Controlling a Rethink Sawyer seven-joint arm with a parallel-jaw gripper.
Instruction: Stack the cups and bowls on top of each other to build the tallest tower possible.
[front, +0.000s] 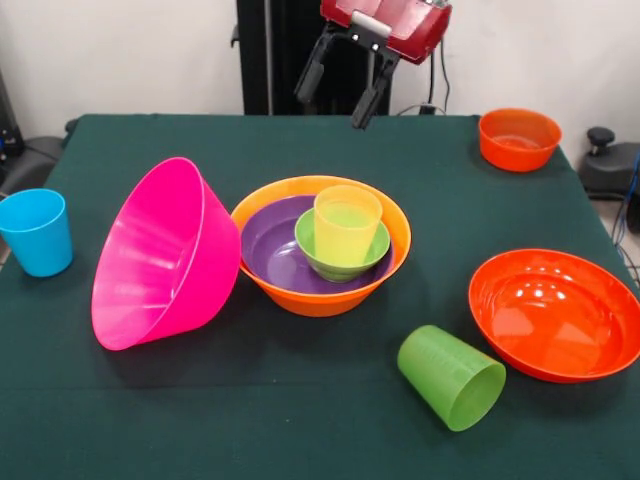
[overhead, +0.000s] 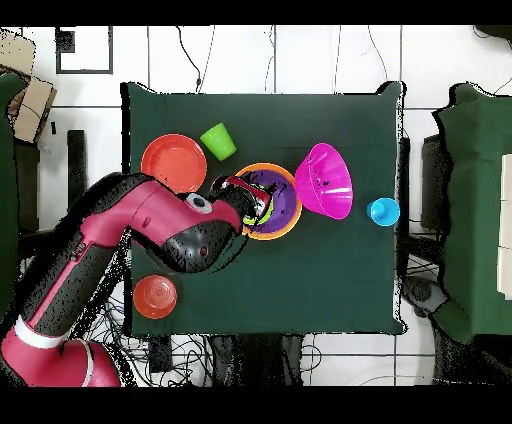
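The tower stands mid-table: a large orange bowl (front: 320, 292) holds a purple bowl (front: 268, 250), a small green bowl (front: 335, 264) and an upright yellow cup (front: 347, 225). My gripper (front: 340, 88) hangs open and empty above and behind the tower. A large pink bowl (front: 160, 255) lies tipped on its side against the orange bowl. A blue cup (front: 38, 232) stands upright at the left. A lime green cup (front: 452, 378) lies on its side at the front right. The darker green cup is out of view.
A wide shallow red-orange bowl (front: 555, 312) sits at the right and a small orange bowl (front: 519, 138) at the far right corner. In the overhead view my arm (overhead: 150, 230) reaches over the table (overhead: 330, 280) and covers part of the tower.
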